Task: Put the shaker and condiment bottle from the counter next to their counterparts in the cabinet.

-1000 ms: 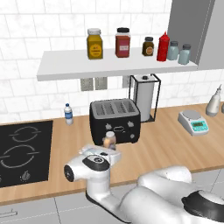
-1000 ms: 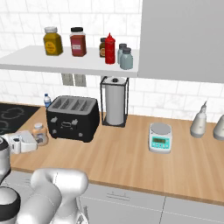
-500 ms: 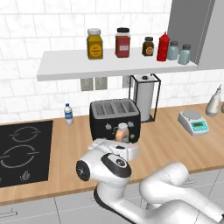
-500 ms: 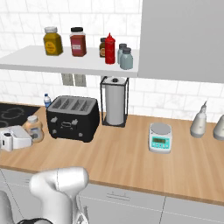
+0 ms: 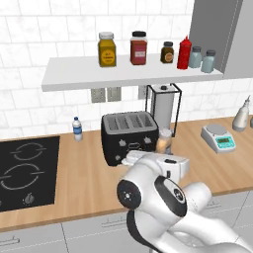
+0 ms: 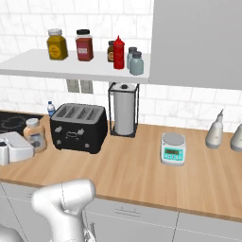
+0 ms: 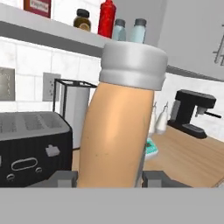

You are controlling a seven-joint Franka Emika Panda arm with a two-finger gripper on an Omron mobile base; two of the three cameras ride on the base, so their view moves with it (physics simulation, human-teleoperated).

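My gripper [image 7: 111, 179] is shut on the condiment bottle [image 7: 120, 127], an orange-brown bottle with a grey cap, held upright. The bottle [image 5: 164, 141] hangs well above the counter [image 5: 89, 183] in front of the toaster, and it [image 6: 35, 134] shows left of the toaster in the right base view. On the cabinet shelf [image 5: 123, 74] stand the red squeeze bottle [image 5: 184, 52] and two pale blue-grey shakers [image 5: 195, 57] [image 5: 210, 61] side by side, next to the grey panel [image 5: 217, 24].
A black toaster [image 5: 129, 136] and a paper towel holder [image 5: 164, 106] stand close behind the bottle. A scale [image 5: 219, 140] sits to the right, a water bottle [image 5: 77, 128] and the stove [image 5: 24, 173] to the left. Spice jars [image 5: 107, 49] fill the shelf's left part.
The arm has swung and carried the condiment bottle to the right along the toaster's front, a little higher. The shelf items have not moved.
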